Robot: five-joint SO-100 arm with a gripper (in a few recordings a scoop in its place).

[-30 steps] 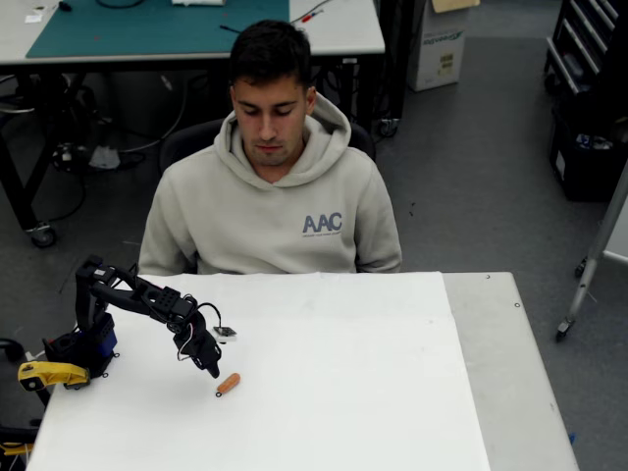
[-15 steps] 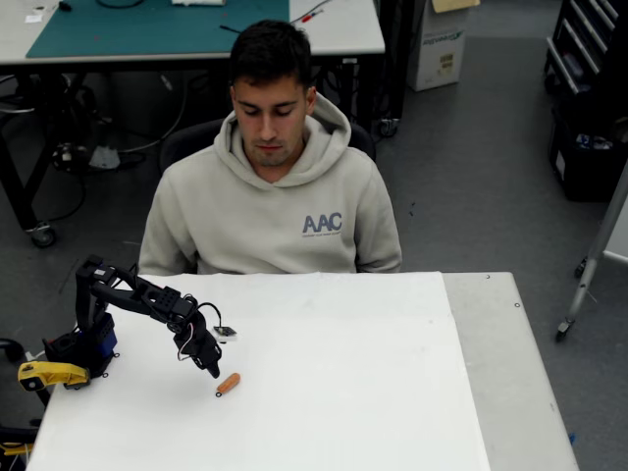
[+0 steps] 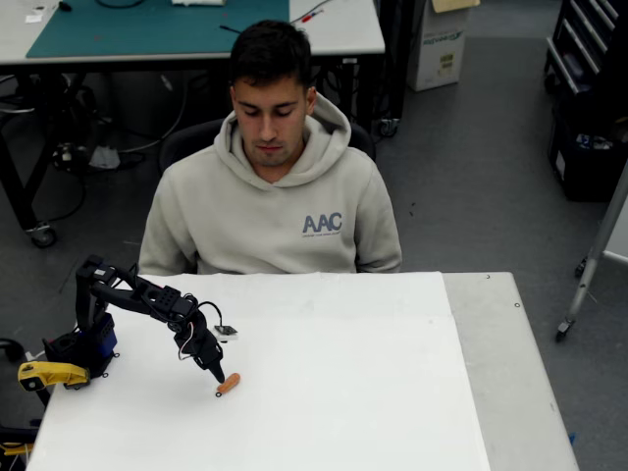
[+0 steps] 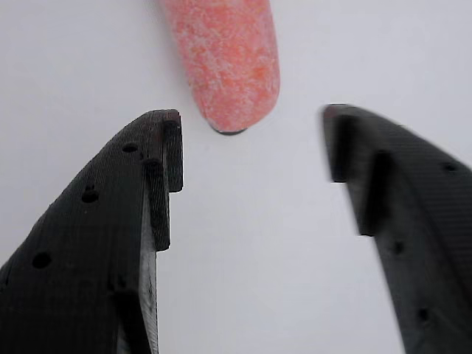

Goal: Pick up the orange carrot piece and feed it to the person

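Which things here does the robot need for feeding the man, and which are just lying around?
For the job:
- orange carrot piece, lying on the white table
- person in the beige hoodie, sitting behind the table
- gripper, its fingers open just short of the carrot

Just lying about:
- yellow clamp part by the arm's base
- green mat on the far desk
- cardboard box on the floor

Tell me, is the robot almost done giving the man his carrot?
Not yet. Done: the tool has reached the carrot piece. In hand: the tool is open, the carrot's tip just ahead of its fingers, nothing gripped. Left: close on it, lift it from the table, and carry it to the person.
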